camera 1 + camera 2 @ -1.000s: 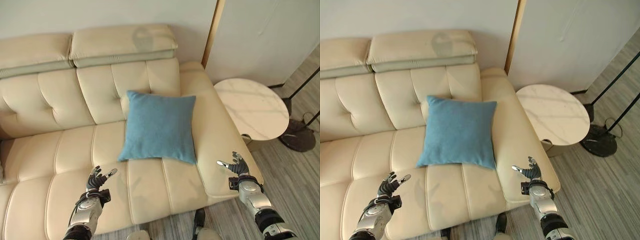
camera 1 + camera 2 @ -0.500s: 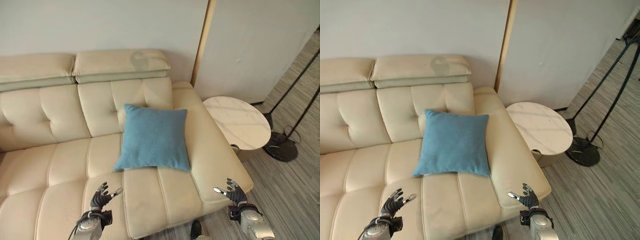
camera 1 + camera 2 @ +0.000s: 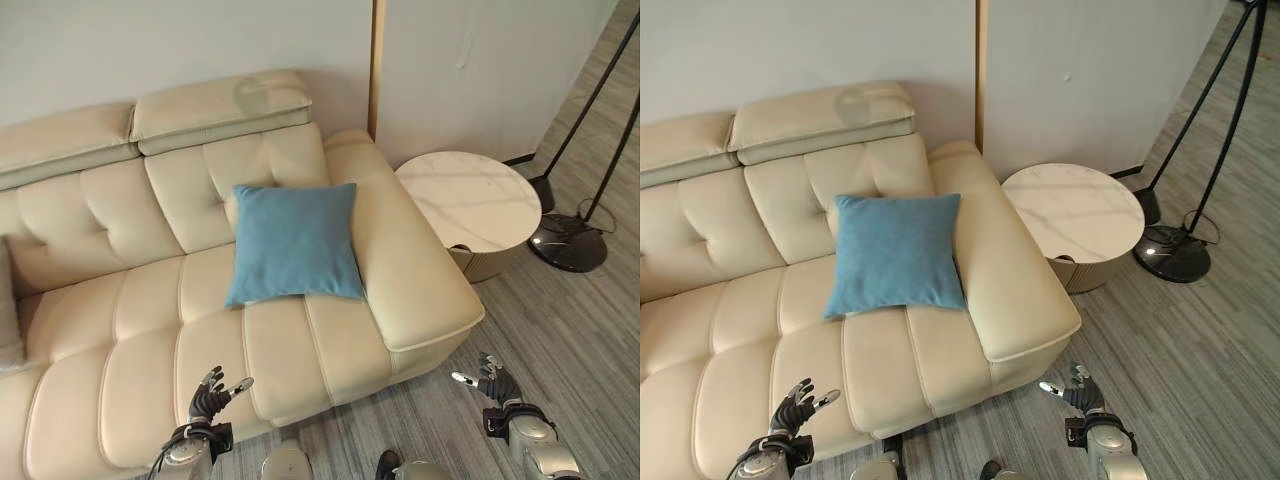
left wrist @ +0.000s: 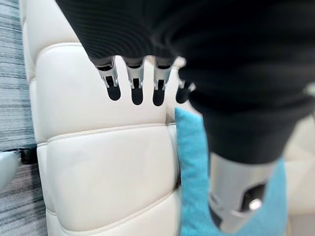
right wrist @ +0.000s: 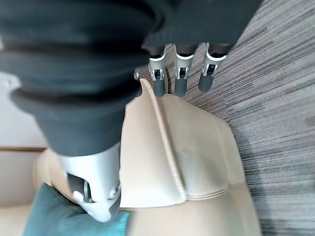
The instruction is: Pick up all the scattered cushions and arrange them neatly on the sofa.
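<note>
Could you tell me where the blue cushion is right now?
The blue cushion leans against the sofa backrest by its right armrest, near the round side table.

The silver-fingered, dark-tipped left hand (image 3: 211, 389) hung low on its side, fingers relaxed and spread — holding nothing. The matching right hand (image 3: 489, 376) sat low opposite, fingers likewise loose — thumb apart.

Both eye views look steeply down from the head — near enough alike to share the cream sofa (image 3: 200, 300), the blue cushion (image 3: 295, 240) and the round side table (image 3: 1072, 212). Each wrist view looks along its own hand from very close, toward the sofa seat — both catch the cushion's blue edge.
</note>
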Tool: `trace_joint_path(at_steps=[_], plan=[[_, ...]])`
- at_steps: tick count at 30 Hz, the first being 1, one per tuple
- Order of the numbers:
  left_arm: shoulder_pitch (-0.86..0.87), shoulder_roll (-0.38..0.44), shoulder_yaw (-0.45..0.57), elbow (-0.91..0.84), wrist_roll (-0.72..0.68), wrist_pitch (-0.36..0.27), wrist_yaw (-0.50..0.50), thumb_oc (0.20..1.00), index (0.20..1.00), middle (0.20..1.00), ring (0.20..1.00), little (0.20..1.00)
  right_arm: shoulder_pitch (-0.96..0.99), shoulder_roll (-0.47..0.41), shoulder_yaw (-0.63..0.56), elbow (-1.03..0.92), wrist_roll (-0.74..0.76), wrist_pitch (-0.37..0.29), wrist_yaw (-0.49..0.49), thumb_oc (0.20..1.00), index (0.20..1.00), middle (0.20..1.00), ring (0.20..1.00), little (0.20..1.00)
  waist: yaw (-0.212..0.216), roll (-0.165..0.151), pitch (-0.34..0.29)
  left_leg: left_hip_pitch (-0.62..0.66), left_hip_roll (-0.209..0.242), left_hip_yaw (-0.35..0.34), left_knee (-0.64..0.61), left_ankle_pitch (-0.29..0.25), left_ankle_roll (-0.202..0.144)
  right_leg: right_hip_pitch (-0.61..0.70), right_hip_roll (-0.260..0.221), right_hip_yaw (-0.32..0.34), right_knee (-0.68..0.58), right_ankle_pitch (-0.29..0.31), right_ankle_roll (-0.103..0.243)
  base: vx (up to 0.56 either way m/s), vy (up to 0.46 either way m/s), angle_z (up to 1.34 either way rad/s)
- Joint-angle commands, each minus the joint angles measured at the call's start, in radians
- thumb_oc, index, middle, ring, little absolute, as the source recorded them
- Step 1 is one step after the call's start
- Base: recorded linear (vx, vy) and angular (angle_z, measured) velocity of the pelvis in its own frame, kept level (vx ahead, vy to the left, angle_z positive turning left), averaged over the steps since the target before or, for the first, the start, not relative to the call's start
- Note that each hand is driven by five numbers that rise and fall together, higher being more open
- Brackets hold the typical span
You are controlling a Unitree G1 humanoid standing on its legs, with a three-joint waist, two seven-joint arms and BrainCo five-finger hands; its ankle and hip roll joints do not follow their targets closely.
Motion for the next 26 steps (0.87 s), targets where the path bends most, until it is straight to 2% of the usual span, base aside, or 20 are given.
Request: trace_joint_path(at_steps=[1,3,5,7,8,13,26], plan=[[-0.028,0.051,0.033,-0.056,0.007,-0.038,0.008,1.0,1.0,1.0,1.0,1.0,-0.067,0.03,-0.006,-0.054,0.002,-0.028,0.002,1.0,1.0,1.0,1.0,1.0,-0.031,-0.064,0.015,0.063,-0.042,0.055,0.111,-0.327,0.025,0.159,-0.062,0.034,-0.256,0.039,0.18,-0.15,-0.058,0.28],[-0.026,0.041,0.027,-0.058,-0.015,-0.039,0.0,1.0,1.0,1.0,1.0,1.0,-0.065,0.03,-0.009,-0.051,0.006,-0.031,0.006,1.0,1.0,1.0,1.0,1.0,-0.048,-0.067,0.002,0.134,-0.045,0.055,0.154,-0.406,0.031,0.143,-0.074,0.02,-0.26,0.046,0.178,-0.16,-0.001,0.54],[-0.033,0.035,0.008,-0.091,-0.007,-0.028,-0.01,1.0,1.0,1.0,1.0,1.0,-0.053,0.026,-0.031,-0.049,0.006,-0.025,0.002,1.0,1.0,1.0,1.0,1.0,-0.086,-0.044,-0.033,0.226,-0.025,0.125,0.046,-0.406,0.008,0.144,-0.069,-0.023,-0.276,0.052,0.196,-0.03,0.122,0.56],[-0.019,0.036,0.001,-0.115,0.006,-0.024,-0.019,1.0,1.0,1.0,1.0,1.0,-0.05,0.024,-0.035,-0.046,0.004,-0.022,0.005,1.0,1.0,1.0,1.0,1.0,-0.092,-0.034,-0.049,0.259,-0.029,0.136,-0.033,-0.388,0.002,0.148,-0.07,-0.037,-0.284,0.064,0.204,0.01,0.127,1.08],[-0.014,0.033,-0.001,-0.124,0.008,-0.024,-0.024,1.0,1.0,1.0,1.0,1.0,-0.05,0.026,-0.035,-0.041,0.003,-0.023,0.003,1.0,1.0,1.0,1.0,1.0,-0.091,-0.034,-0.05,0.263,-0.034,0.14,-0.053,-0.371,0.006,0.143,-0.075,-0.051,-0.286,0.081,0.201,-0.05,0.127,1.12],[0.014,0.028,0.0,-0.14,0.03,-0.013,-0.038,1.0,1.0,1.0,1.0,1.0,-0.051,0.044,-0.023,-0.031,-0.01,-0.013,0.014,1.0,1.0,1.0,1.0,1.0,-0.074,-0.045,-0.056,0.274,-0.05,0.115,-0.067,-0.378,0.013,0.158,-0.088,-0.058,-0.3,0.103,0.215,-0.01,0.095,0.29],[0.042,0.03,0.027,-0.07,0.057,0.0,-0.025,1.0,1.0,1.0,1.0,1.0,-0.057,0.082,-0.003,-0.022,-0.024,0.003,0.011,1.0,1.0,1.0,1.0,1.0,-0.039,-0.077,-0.07,0.272,-0.093,0.083,-0.07,-0.401,0.041,0.166,-0.127,-0.064,-0.286,0.12,0.24,-0.01,0.054,0.05]])
